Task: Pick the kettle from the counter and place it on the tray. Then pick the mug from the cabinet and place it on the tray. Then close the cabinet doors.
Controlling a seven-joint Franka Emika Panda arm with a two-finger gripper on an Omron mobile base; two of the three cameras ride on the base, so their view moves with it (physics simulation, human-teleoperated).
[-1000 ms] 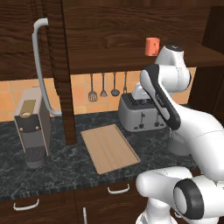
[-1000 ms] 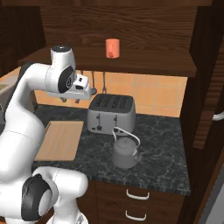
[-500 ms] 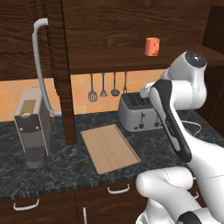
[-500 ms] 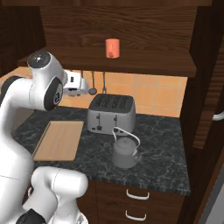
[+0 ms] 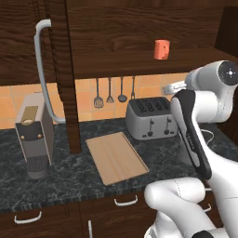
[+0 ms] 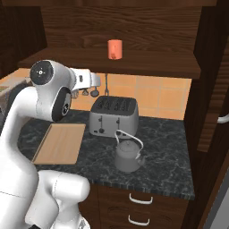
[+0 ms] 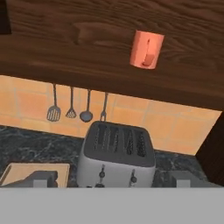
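The dark grey kettle (image 6: 128, 154) stands on the speckled counter (image 6: 166, 142), in front of the toaster and to the right of the tan tray (image 6: 60, 143) (image 5: 116, 157). The orange-red mug (image 6: 114, 48) (image 5: 161, 49) (image 7: 146, 49) sits on the shelf of the open cabinet (image 6: 134, 63). My gripper (image 6: 95, 81) (image 5: 168, 88) (image 7: 111, 179) hangs in front of the toaster, higher than its top, below the shelf. It faces the back wall, open, with nothing between its fingers (image 7: 42, 178). My arm hides the kettle in the left base view.
A boxy grey toaster (image 6: 112, 116) (image 7: 117, 154) stands behind the kettle, with utensils (image 5: 109, 90) hung on the tiled wall. A coffee machine (image 5: 33, 135) stands at the counter's left. The cabinet doors are open: left one (image 5: 65, 74), right one (image 6: 214, 89).
My arm's upper joints have swung to the right in the left base view. The hand has moved and turned to face the back wall, and the jaws have spread wide.
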